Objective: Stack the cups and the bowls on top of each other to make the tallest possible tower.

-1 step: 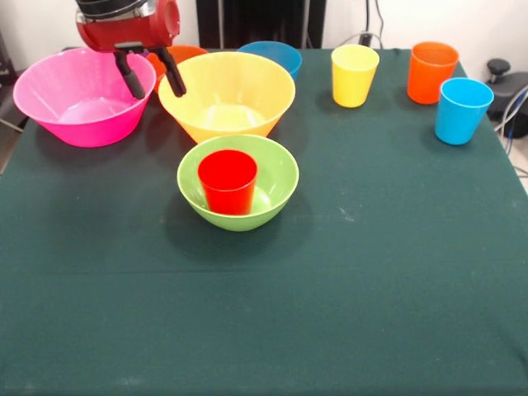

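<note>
Small orange bowl point(183, 54) (mostly hidden) behind gripper point(153, 82)

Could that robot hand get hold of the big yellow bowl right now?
Probably yes. The hand hangs open and empty beside the yellow-orange bowl, close to its rim nearest the pink bowl. Nothing sits inside or covers that rim, though the pink bowl leaves little room there.

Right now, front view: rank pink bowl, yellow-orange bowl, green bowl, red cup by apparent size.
1-2. pink bowl and yellow-orange bowl: look about equal, not ranking.
3. green bowl, though it sits nearer the camera.
4. red cup, standing inside the green bowl.
</note>
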`<state>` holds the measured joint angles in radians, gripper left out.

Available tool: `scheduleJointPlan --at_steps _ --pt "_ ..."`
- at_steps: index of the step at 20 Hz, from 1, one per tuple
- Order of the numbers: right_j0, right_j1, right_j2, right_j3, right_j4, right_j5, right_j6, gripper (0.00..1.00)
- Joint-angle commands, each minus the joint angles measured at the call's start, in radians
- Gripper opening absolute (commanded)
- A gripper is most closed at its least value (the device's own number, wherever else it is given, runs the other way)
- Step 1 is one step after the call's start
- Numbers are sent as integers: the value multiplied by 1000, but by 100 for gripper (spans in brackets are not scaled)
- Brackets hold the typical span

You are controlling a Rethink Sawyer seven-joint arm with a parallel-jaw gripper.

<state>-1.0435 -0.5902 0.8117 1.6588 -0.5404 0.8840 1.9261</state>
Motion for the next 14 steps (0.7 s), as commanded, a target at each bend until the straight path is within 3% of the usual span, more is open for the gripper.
scheduleJointPlan --at_steps 1,5,11,14 --pt "82 50 -21 9 -82 -41 -149 100" --pt "133 44 -37 -1 -93 -15 -132 100" --pt "194 1 -73 84 -122 -107 -15 100" --pt "214 -3 -95 95 -138 -115 -13 100"
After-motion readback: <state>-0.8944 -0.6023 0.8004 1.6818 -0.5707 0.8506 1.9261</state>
